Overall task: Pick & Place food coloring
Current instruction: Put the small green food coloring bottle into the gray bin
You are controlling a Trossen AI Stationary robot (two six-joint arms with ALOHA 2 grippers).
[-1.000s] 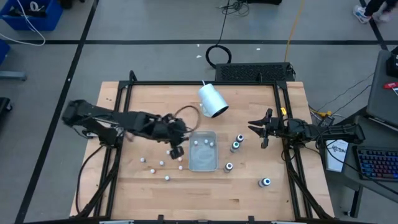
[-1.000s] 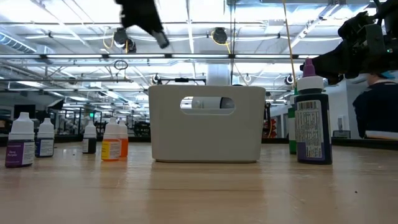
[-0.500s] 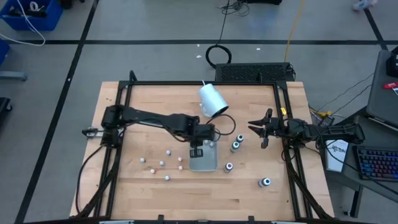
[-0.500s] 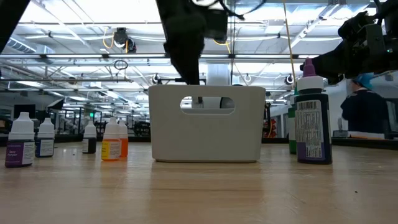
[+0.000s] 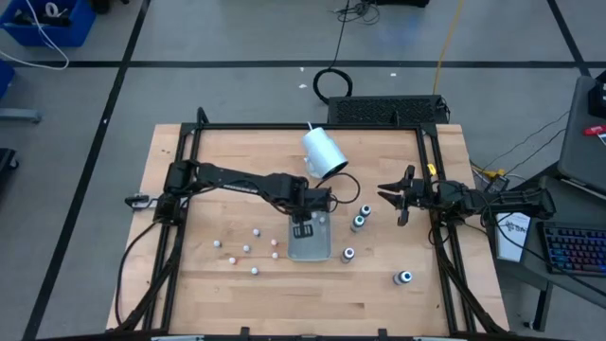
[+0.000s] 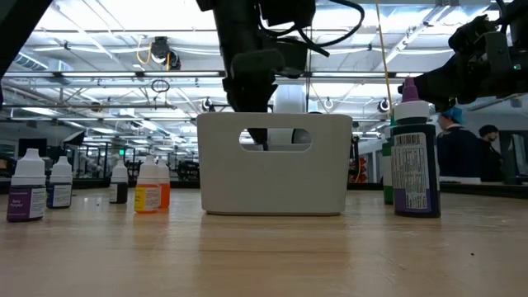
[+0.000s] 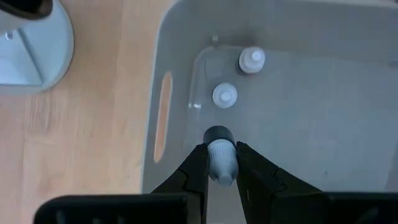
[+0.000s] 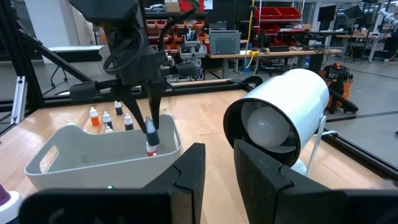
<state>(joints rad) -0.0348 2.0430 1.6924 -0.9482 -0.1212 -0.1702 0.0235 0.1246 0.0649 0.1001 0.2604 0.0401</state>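
Note:
My left gripper [image 5: 303, 229] reaches down into the pale plastic tray [image 5: 318, 249], shut on one small food coloring bottle [image 7: 222, 160]. Two more small bottles [image 7: 225, 95] stand on the tray's floor. Several small bottles [image 5: 246, 249] stand on the table left of the tray, and the larger dark bottles with pale caps [image 5: 358, 223] stand to its right. The low view shows the left gripper [image 6: 252, 99] dipping behind the tray's wall [image 6: 275, 177]. My right gripper [image 5: 400, 195] waits open near the table's right edge. My left gripper pinches the small bottle between its two fingers [image 7: 198, 167] on its pale part [image 7: 222, 163]. The fingers come from above, pointing down. The bottle [image 8: 151, 142] hangs upright below the fingertips, inside the tray; whether it touches the floor, I cannot tell.
A large white cylindrical lamp stands tilted just beyond the tray's far edge. One dark bottle [image 5: 404, 278] stands alone near the near right corner. A black frame runs along the table's left and right sides. People show in the room beyond.
My left gripper has travelled from above the small bottles toward the table's right, over the tray, then gone down into it, carrying the small bottle. The right arm has kept still.

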